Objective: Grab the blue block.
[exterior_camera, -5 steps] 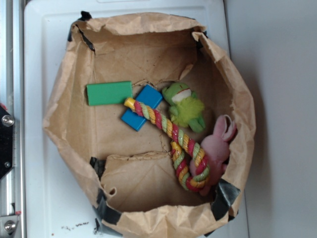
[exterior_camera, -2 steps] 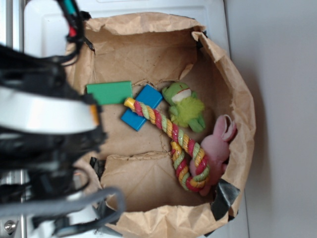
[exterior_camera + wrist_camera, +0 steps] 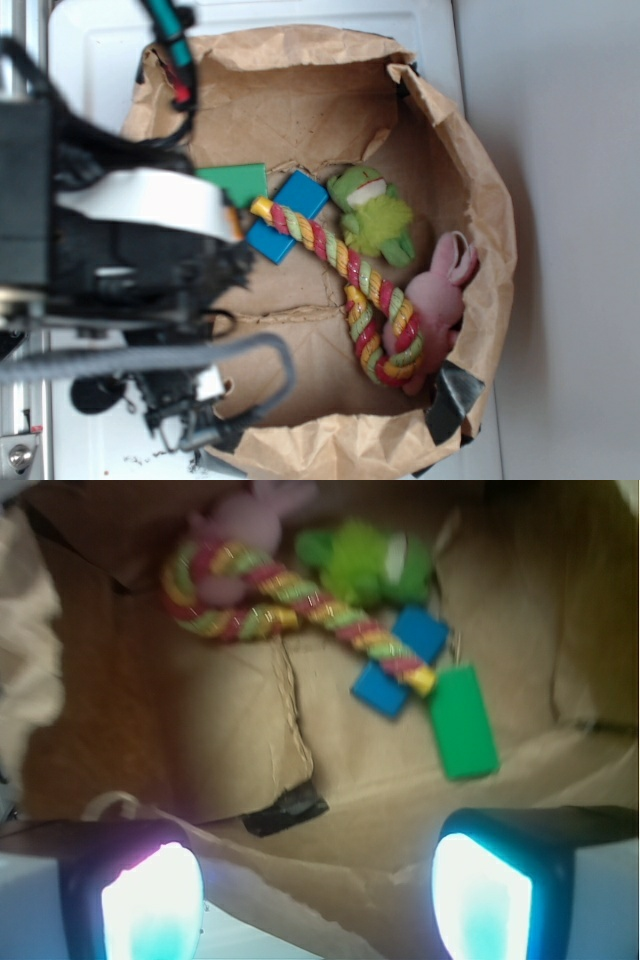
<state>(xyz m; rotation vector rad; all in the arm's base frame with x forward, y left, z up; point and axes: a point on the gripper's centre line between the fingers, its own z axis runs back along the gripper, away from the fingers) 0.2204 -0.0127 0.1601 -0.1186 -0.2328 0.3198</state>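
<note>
The blue block [image 3: 301, 192] lies flat on the floor of the brown paper bag [image 3: 487, 215], and a striped rope toy [image 3: 341, 259] crosses its middle so that it shows as two blue parts. In the wrist view the blue block [image 3: 382, 690] is at upper right, well ahead of my gripper [image 3: 318, 900]. The gripper is open, nothing is between its fingers [image 3: 485, 895], and it hovers over the bag's near rim. My arm [image 3: 130, 250] fills the left of the exterior view.
A green block [image 3: 241, 181] touches the blue one on its left and is partly hidden by the arm. A green frog plush [image 3: 375, 215] and a pink bunny plush [image 3: 441, 294] lie by the rope. Black tape [image 3: 285, 810] patches the bag.
The arm, absent a second ago, has come in from the left and moved right over the bag's left wall. It now hides much of the green block. The objects have not moved.
</note>
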